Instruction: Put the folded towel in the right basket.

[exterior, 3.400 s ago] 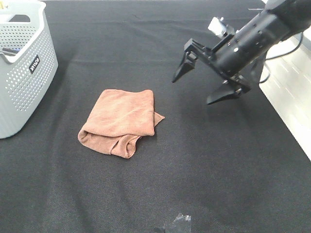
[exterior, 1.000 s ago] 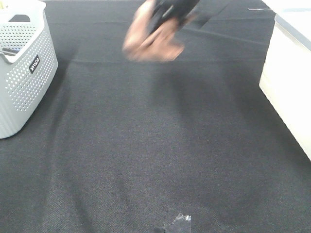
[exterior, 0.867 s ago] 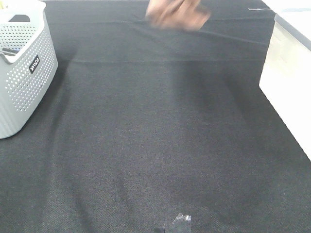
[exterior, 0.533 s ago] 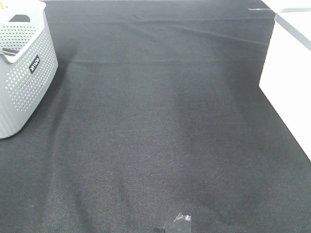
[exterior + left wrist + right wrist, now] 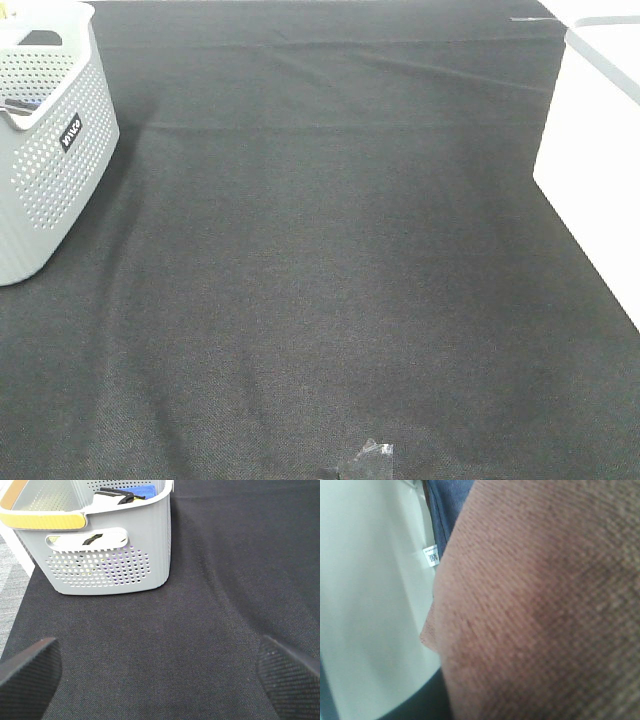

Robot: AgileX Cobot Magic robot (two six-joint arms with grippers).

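Right wrist view is filled by the folded towel (image 5: 535, 605), seen against the right basket's (image 5: 365, 580) pale wall at frame left, so release is judged near; the right pincer's state cannot be told, while the left pincer (image 5: 159, 672) is spread.

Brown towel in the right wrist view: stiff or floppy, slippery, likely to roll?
Probably floppy: the towel bulges in a soft rounded mass with a limp corner poking out. Its coarse woven texture looks grippy rather than slippery. Likely light, and it should slump rather than roll.
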